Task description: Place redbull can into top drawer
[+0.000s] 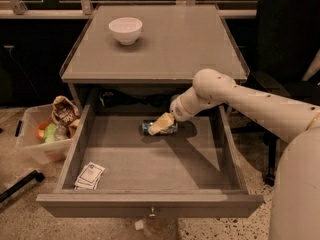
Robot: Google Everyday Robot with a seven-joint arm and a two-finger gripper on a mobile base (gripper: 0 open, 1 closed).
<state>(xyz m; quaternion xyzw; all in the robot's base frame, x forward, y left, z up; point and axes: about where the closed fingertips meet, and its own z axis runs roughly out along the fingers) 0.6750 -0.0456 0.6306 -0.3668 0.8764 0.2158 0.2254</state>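
Observation:
The redbull can point(171, 129) lies on its side on the floor of the open top drawer point(150, 166), near the back, about mid-width. My gripper point(159, 124) reaches down into the drawer from the right and lies across the can's middle, hiding part of it. My white arm point(235, 96) comes over the drawer's right side. The drawer is pulled fully out, and its front panel with the small metal knob point(151, 214) is nearest the camera.
A white bowl point(125, 30) stands at the back left of the grey tabletop point(170, 49). A small paper packet point(90, 175) lies in the drawer's front left corner. A clear plastic bin point(32, 139) with snacks sits on the floor at left. A dark chair point(290, 39) stands at right.

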